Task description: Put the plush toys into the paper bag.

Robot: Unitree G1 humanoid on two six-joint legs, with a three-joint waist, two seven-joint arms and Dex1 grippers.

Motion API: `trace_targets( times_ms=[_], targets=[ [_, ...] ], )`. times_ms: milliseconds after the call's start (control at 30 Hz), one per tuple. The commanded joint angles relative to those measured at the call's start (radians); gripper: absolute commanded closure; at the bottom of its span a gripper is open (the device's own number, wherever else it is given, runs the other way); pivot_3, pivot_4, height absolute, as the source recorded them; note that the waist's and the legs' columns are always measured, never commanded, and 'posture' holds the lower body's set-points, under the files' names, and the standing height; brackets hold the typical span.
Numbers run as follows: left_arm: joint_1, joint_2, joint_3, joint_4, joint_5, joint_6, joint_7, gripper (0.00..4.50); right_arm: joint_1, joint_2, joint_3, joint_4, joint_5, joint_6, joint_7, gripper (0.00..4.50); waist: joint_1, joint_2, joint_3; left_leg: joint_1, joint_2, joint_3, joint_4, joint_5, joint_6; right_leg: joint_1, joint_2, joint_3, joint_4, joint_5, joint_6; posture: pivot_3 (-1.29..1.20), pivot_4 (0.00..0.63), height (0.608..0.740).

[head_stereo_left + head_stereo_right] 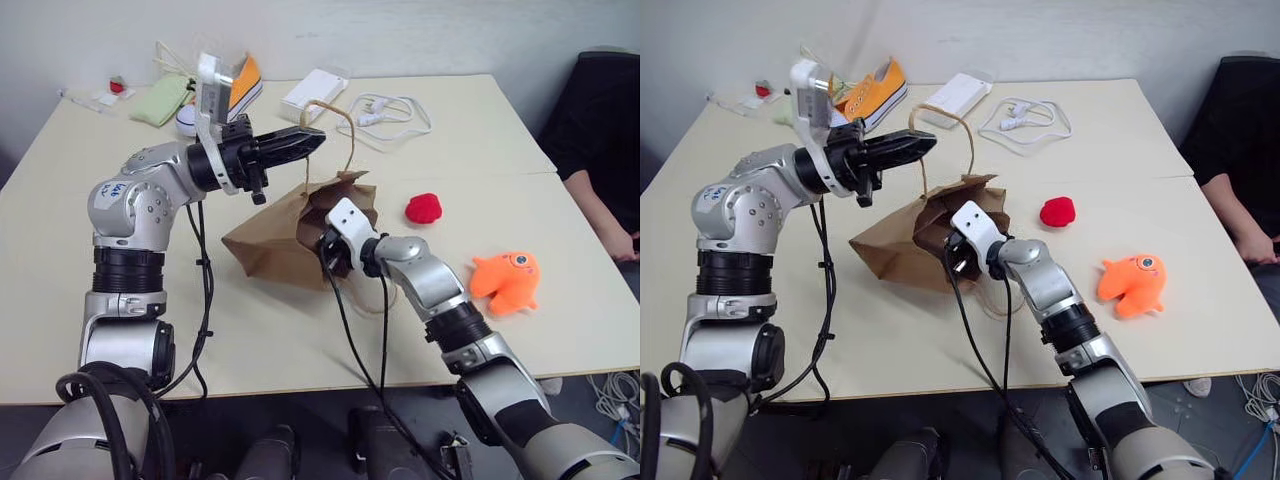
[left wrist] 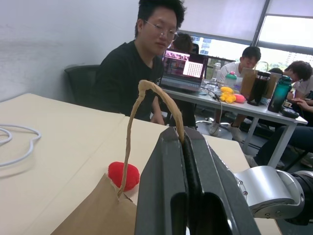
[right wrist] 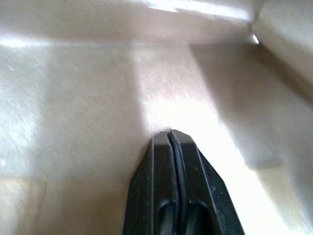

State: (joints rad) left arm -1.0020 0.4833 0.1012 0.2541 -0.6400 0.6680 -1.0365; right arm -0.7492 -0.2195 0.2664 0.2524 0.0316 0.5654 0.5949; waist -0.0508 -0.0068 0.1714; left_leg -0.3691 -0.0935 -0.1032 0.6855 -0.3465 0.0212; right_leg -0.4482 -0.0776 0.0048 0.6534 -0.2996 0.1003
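Left wrist view: left gripper point(image 2: 185, 142) clamped on paper bag point(image 1: 270, 238) handle point(image 2: 146, 88).
Right gripper point(image 3: 170, 133): closed, empty, inside bag.
Risk: handle tearing; toys outside.

Pale tables point(image 1: 470, 150) stand pushed together before a plain white wall point(image 1: 400, 30), with bright windows point(image 2: 288, 29) and a cluttered desk point(image 2: 254, 105) beyond.

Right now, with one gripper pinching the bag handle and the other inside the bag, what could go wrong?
1. The left gripper grips only the thin handle; a hard pull might tear it.
2. The paper bag lies crumpled; the right gripper inside could crush it shut.
3. The red plush and orange fish plush still lie outside.
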Motion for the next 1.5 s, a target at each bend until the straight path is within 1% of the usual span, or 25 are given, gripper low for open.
trace_targets(
  times_ms=[33,200,267,333,400,433,500,567,633,733,833,1000,1133,1233,1333,1500],
  targets=[
    [0.003,-0.003,-0.005,-0.039,0.0,-0.01,-0.011,4.5,0.046,-0.009,-0.045,-0.152,0.05,-0.029,0.023,4.46,0.0,0.0,0.0,0.0,0.0,0.0,0.0,0.0,0.0,0.0,0.0,0.0,0.0,0.0,0.0,0.0,0.15,0.74],
    [0.005,-0.015,-0.014,-0.044,-0.002,0.003,-0.007,4.5,0.135,-0.05,-0.152,-0.441,0.198,0.142,0.057,4.46,0.003,0.0,0.0,-0.001,0.0,0.0,-0.001,0.0,0.0,0.0,0.0,0.0,0.0,0.0,0.0,0.0,0.15,0.74],
    [0.009,-0.013,-0.02,-0.055,-0.004,0.01,-0.012,4.5,0.164,-0.064,-0.243,-0.564,0.281,0.248,0.033,4.46,0.01,0.0,0.0,-0.001,0.0,0.0,-0.001,0.0,0.0,0.0,0.0,0.0,-0.001,0.0,0.0,0.0,0.15,0.74],
    [0.014,-0.008,-0.021,-0.066,-0.009,0.018,-0.014,4.5,0.189,-0.073,-0.366,-0.674,0.379,0.368,0.0,4.46,0.021,0.0,0.0,-0.001,0.0,0.0,0.0,0.0,0.0,0.0,0.0,0.0,-0.001,0.0,0.0,0.0,0.15,0.74],
    [0.017,-0.003,-0.021,-0.072,-0.012,0.025,-0.014,4.5,0.205,-0.085,-0.477,-0.742,0.451,0.464,-0.036,4.11,0.025,0.0,0.0,-0.001,0.0,0.0,-0.001,0.0,0.0,0.0,0.0,0.0,-0.001,0.0,0.0,0.0,0.15,0.74],
    [0.018,-0.002,-0.021,-0.075,-0.013,0.027,-0.014,4.5,0.208,-0.09,-0.505,-0.761,0.474,0.495,-0.051,3.94,0.026,0.0,0.0,-0.001,0.0,0.0,-0.001,0.0,0.0,0.0,0.0,0.001,-0.001,0.0,0.0,0.0,0.15,0.74],
    [0.024,0.0,-0.022,-0.082,-0.012,0.032,-0.013,4.5,0.217,-0.12,-0.598,-0.777,0.509,0.545,-0.083,3.28,0.026,0.0,0.0,-0.001,0.0,0.0,-0.001,0.0,0.0,0.0,0.0,0.001,-0.002,0.0,0.0,0.0,0.15,0.74],
    [0.035,0.005,-0.026,-0.094,-0.009,0.033,-0.017,4.5,0.213,-0.159,-0.67,-0.747,0.5,0.555,-0.127,2.64,0.027,0.0,0.0,-0.001,0.0,0.001,-0.001,0.0,0.0,0.0,0.0,0.001,-0.002,0.0,0.0,0.0,0.15,0.74],
    [0.043,0.005,-0.026,-0.103,-0.011,0.038,-0.015,4.5,0.196,-0.19,-0.689,-0.657,0.448,0.529,-0.19,1.94,0.027,0.0,0.0,-0.001,0.0,0.001,-0.001,0.0,0.0,0.0,0.0,0.001,-0.002,0.0,0.0,0.0,0.15,0.74],
    [0.049,0.004,-0.026,-0.108,-0.012,0.04,-0.012,4.5,0.169,-0.221,-0.622,-0.457,0.336,0.4,-0.255,0.96,0.026,0.0,0.0,0.0,0.0,0.002,-0.001,0.0,0.001,0.0,0.0,0.002,-0.001,0.0,0.0,0.0,0.15,0.74],
    [0.047,0.003,-0.026,-0.107,-0.01,0.038,-0.013,4.5,0.121,-0.21,-0.559,-0.276,0.27,0.285,-0.275,0.01,0.019,0.0,0.0,0.0,0.0,0.003,-0.002,0.0,0.001,0.0,0.0,0.003,-0.001,0.0,0.0,0.0,0.15,0.74],
    [0.045,0.008,-0.028,-0.108,-0.004,0.032,-0.014,4.5,0.021,-0.162,-0.52,0.012,0.213,0.132,-0.321,0.01,0.017,0.001,0.001,0.0,0.0,0.004,-0.002,0.0,0.0,-0.002,0.0,0.003,0.0,0.0,0.0,0.0,0.15,0.74],
    [0.053,0.013,-0.024,-0.122,-0.009,0.038,-0.009,4.5,-0.049,-0.113,-0.543,0.164,0.242,0.071,-0.328,0.01,0.016,0.001,0.001,0.0,0.0,0.004,-0.002,0.0,0.0,-0.002,0.0,0.002,0.0,0.0,0.0,0.0,0.15,0.74],
    [0.059,0.014,-0.022,-0.128,-0.01,0.038,-0.005,4.5,-0.084,-0.096,-0.529,0.257,0.228,0.021,-0.335,0.01,0.018,0.001,0.001,0.0,0.0,0.003,-0.002,0.0,0.0,-0.002,0.0,0.002,0.0,0.0,0.0,0.0,0.15,0.74],
    [0.062,0.015,-0.022,-0.132,-0.01,0.038,-0.001,4.5,-0.101,-0.079,-0.51,0.312,0.219,-0.024,-0.331,0.57,0.016,0.001,0.0,0.0,0.0,0.003,-0.001,0.0,0.0,-0.001,0.0,0.002,0.0,0.0,0.0,0.0,0.15,0.74],
    [0.066,0.02,-0.025,-0.133,-0.006,0.037,-0.004,4.5,-0.094,-0.078,-0.522,0.274,0.238,-0.083,-0.318,2.22,0.012,0.001,0.001,0.0,0.0,0.003,-0.001,0.001,0.0,-0.001,0.0,0.002,0.0,0.0,0.0,0.0,0.15,0.74]
  ],
)
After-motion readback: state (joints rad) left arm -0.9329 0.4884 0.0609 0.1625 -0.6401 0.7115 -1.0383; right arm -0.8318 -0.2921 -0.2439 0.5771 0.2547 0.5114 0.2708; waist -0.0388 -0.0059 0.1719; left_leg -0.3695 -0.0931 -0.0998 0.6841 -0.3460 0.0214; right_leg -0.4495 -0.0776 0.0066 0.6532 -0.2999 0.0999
